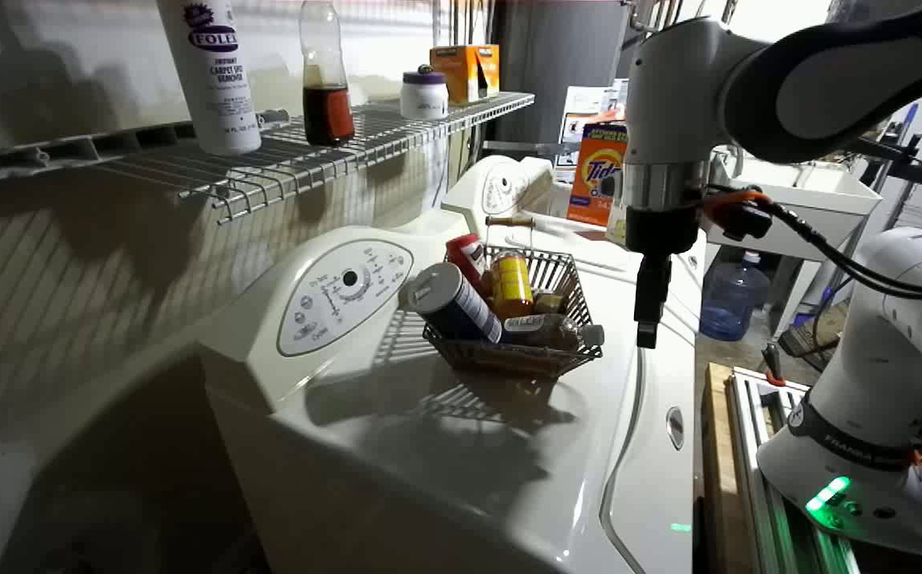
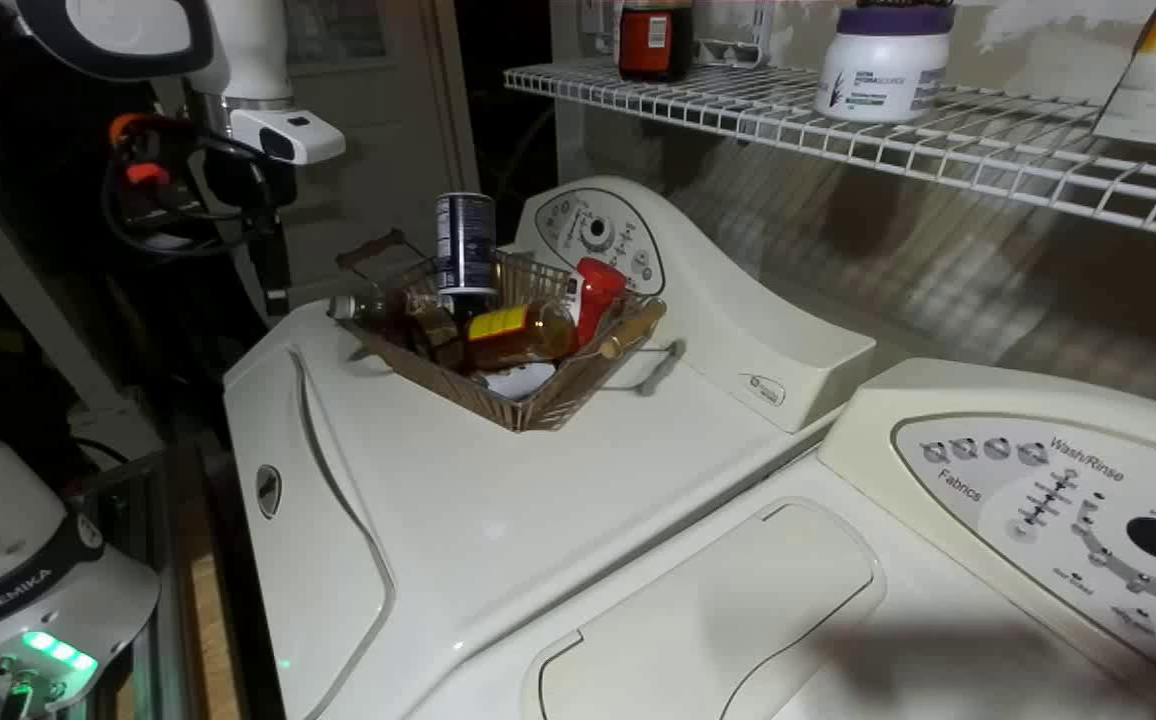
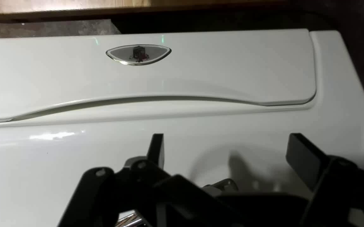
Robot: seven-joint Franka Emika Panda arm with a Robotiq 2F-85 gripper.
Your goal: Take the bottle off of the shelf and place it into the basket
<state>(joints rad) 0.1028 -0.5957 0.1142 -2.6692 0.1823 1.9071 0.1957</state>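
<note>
My claw (image 3: pixel 227 149) hangs spread wide above the machine (image 1: pixel 509 486), the basket (image 1: pixel 501 360) near it. Past the basket and higher than my claw, the bottle (image 1: pixel 329 113) stands upright on the shelf (image 1: pixel 385 131).

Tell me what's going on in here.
A white jointed robot arm hangs its black two-fingered gripper over a glossy white appliance, near a dark wire basket with flared sides. The jaws stand apart, holding nothing. The basket holds a navy cylindrical canister and other containers. The slim bottle, dark red-brown below and clear above, stands upright on the white wire-rack shelf, so its move into the basket is not yet done.
</note>
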